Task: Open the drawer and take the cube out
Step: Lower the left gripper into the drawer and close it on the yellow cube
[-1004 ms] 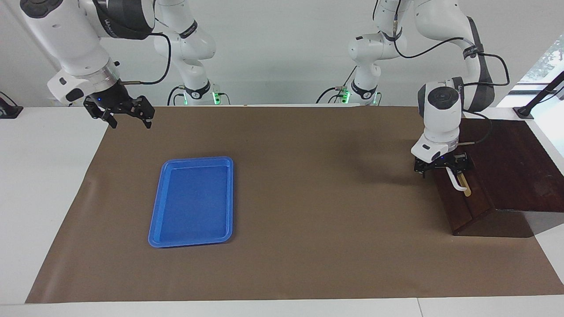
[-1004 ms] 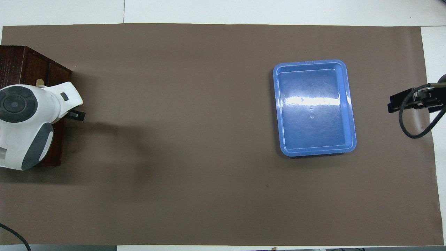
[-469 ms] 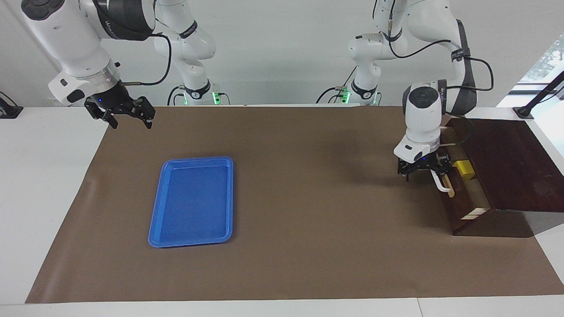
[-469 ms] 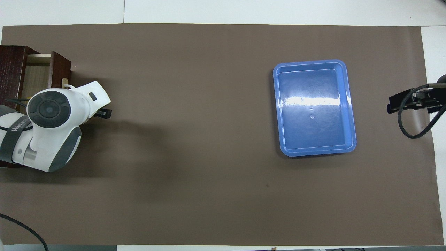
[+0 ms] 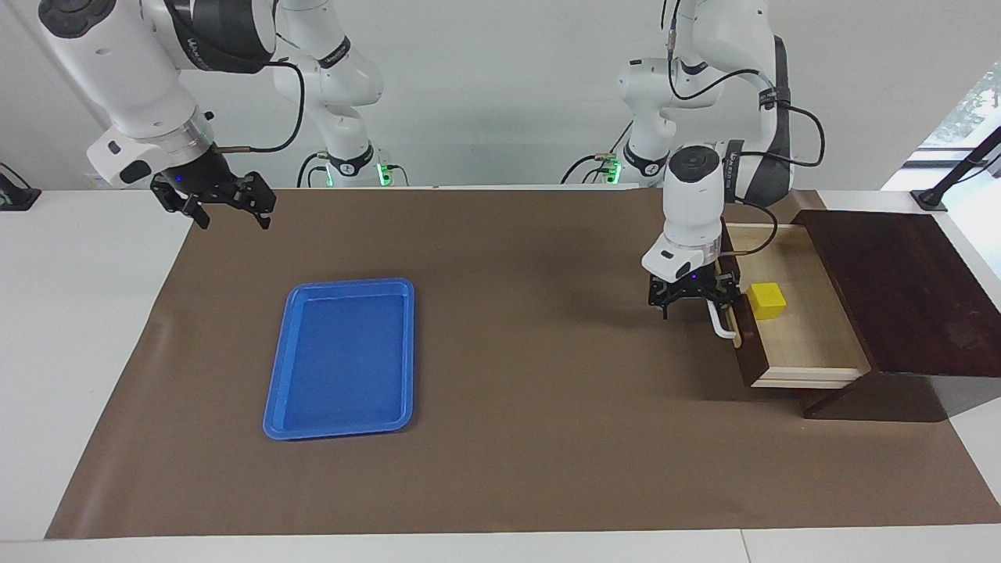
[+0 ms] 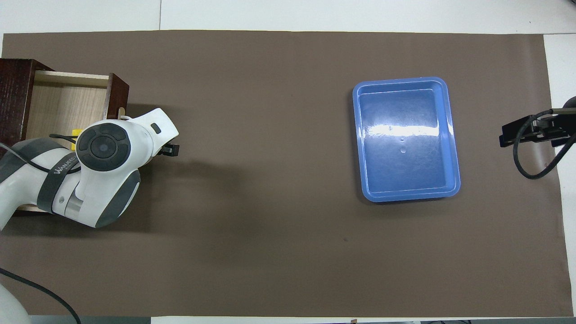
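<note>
Inside the pale-wood drawer (image 5: 805,344) sits a solid yellow cube (image 5: 766,300).

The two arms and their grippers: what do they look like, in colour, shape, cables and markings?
Both arms are glossy white, built of rounded segments with dark grey bands and round grey joint caps; one band bears white lettering. Black cables loop along them. The left gripper and the right gripper are black, angular, skeletal, each below a white wrist block. Green lights glow at both bases.

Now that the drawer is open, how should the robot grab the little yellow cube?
Probably from straight above, fingers closing on two opposite flat sides of the cube. It sits flat on the drawer floor, with open floor around it and nothing over it.
</note>
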